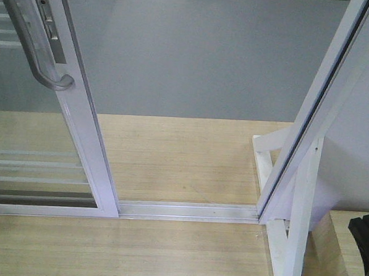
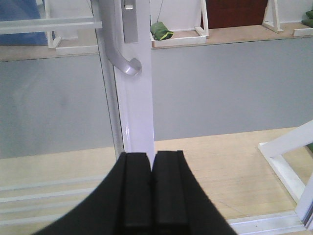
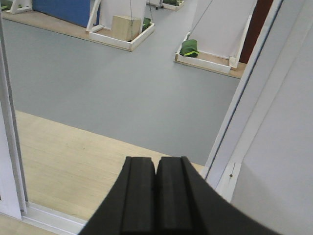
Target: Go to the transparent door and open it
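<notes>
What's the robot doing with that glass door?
It is at a sliding transparent door with a grey handle. The door sits to the left, leaving a gap to the white frame post across the floor track. Neither arm is touching anything: the left tool is shut and faces the door's edge, below the handle, and the right tool is shut and faces the gap.
</notes>
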{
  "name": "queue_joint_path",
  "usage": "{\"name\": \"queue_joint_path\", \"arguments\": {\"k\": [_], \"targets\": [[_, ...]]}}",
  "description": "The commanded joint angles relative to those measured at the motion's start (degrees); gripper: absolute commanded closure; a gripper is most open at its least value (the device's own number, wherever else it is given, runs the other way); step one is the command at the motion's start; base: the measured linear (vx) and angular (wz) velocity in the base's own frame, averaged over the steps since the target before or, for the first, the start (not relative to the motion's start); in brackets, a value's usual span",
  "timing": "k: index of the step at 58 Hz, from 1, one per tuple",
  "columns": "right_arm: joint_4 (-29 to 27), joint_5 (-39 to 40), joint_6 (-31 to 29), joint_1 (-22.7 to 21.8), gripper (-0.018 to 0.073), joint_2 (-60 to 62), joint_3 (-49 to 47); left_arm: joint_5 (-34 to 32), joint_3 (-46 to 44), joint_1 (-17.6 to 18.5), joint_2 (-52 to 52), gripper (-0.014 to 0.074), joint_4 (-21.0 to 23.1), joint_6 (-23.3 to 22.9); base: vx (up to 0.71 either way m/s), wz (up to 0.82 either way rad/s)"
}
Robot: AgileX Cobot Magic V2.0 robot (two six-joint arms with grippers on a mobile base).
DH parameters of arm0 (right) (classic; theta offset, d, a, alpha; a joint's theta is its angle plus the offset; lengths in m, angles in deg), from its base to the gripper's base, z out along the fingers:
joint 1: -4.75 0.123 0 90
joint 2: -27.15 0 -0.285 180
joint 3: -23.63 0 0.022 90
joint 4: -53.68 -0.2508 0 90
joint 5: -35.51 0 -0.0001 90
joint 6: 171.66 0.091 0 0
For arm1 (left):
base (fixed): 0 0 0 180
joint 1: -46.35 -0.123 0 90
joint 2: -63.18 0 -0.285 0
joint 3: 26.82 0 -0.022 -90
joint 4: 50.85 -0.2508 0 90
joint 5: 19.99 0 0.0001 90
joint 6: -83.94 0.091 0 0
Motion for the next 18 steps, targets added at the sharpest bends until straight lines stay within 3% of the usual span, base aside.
{"name": "queue_joint_path", "arguments": {"k": [1,18], "targets": [[0.26,4.56,-0.39,-1.46,0.0560,0.80,0.83,-4.16,1.28,0.17,-0.74,0.0596,0.16,-0.09,0.00,0.00],[0.27,4.56,-0.39,-1.55,0.0560,0.80,0.83,-4.18,1.28,0.17,-0.74,0.0596,0.16,-0.09,0.00,0.00]]}}
